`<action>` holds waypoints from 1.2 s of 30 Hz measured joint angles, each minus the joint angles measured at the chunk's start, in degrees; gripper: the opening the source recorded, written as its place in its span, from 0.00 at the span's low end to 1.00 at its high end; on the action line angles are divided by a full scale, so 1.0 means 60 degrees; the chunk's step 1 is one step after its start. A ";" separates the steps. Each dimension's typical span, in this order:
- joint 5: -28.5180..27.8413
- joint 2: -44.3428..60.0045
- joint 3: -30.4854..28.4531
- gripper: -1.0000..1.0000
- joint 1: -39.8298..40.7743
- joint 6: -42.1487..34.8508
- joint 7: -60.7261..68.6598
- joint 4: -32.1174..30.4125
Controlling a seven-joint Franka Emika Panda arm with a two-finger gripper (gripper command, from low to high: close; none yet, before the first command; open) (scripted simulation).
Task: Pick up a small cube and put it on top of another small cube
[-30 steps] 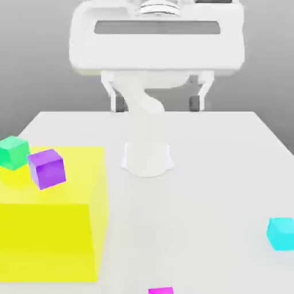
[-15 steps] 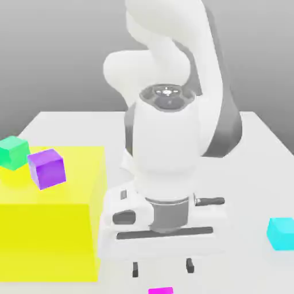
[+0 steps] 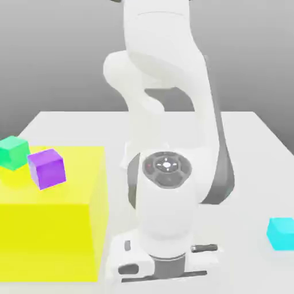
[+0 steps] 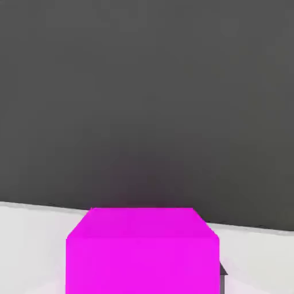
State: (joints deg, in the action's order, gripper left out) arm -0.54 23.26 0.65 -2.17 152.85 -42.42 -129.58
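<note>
The small cube, bright magenta-pink, sits on the white table right under my hand and looms large in the hand view. In the exterior view my gripper is low at the table's front edge, its tips cut off by the frame. The hand covers the spot where the small cube lies. The other small cube, green, rests on the far corner of the big yellow block at the exterior view's left, well away from my hand.
A violet-purple cube sits on the yellow block beside the green one. A cyan cube lies on the table at the exterior view's right. My arm's base stands mid-table behind the hand.
My arm swung from high at the back down to the table's front edge. The hand has sunk lower still over the magenta cube, hiding it in the exterior view.
</note>
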 joint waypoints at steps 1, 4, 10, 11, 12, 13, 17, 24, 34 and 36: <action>0.0002 -0.0280 -0.0144 0.00 0.0068 -0.0220 -0.0167 -0.0047; -0.0354 -0.1195 -0.0841 0.00 0.0164 -0.0748 -0.1008 -0.0245; -0.2164 -0.3094 -0.2106 0.00 0.0807 -0.1712 -0.3535 -0.0676; -0.2479 -0.3436 -0.2230 0.00 0.1077 -0.1941 -0.3899 -0.0736; -0.2661 -0.3783 -0.2318 0.00 0.1207 -0.2239 -0.4039 -0.0781; -0.2765 -0.4137 -0.2495 0.00 0.1052 -0.2572 -0.4053 -0.0819; -0.2679 -0.5510 -0.3220 0.00 0.1985 -0.3959 -0.3296 -0.0951; -0.1737 -0.7444 -0.4446 0.00 0.2491 -0.5847 -0.0655 -0.1296; -0.1620 -0.6908 -0.4768 1.00 0.2512 -0.4441 -0.0299 -0.2211; -0.1667 -0.7087 -0.4700 1.00 0.2518 -0.4836 -0.0346 -0.1985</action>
State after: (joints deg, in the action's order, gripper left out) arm -10.54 -19.26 -27.55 12.94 123.84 -44.49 -141.48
